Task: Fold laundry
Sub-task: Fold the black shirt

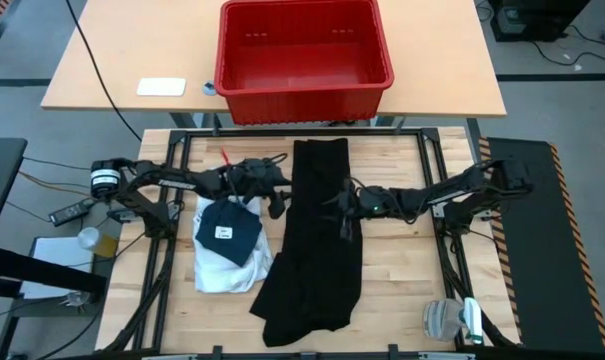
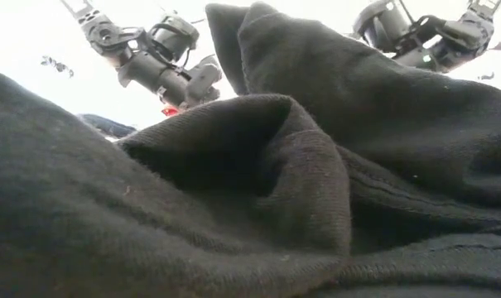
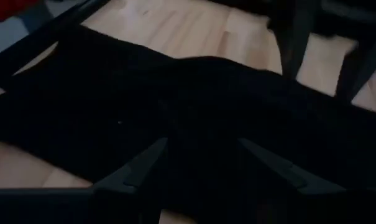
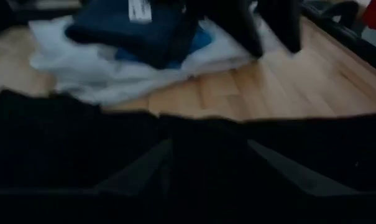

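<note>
A long black garment (image 1: 317, 240) lies spread down the middle of the wooden table, from its far edge to its near edge; up close in the low view its folds (image 2: 275, 182) fill the picture. My left gripper (image 1: 282, 195) stands open at the garment's left edge, its fingers (image 3: 138, 171) apart over black cloth (image 3: 194, 93). My right gripper (image 1: 338, 205) stands open over the garment's right half (image 4: 63, 137). Left of the garment a white shirt (image 1: 227, 268) lies flat with a dark blue folded piece (image 1: 229, 232) on top.
A red plastic crate (image 1: 302, 50) stands on a second table past the far edge. Bare wood (image 1: 402, 270) lies right of the black garment. A dark frame (image 1: 172, 150) runs round the table, and a small white pad (image 1: 160, 87) lies on the far table.
</note>
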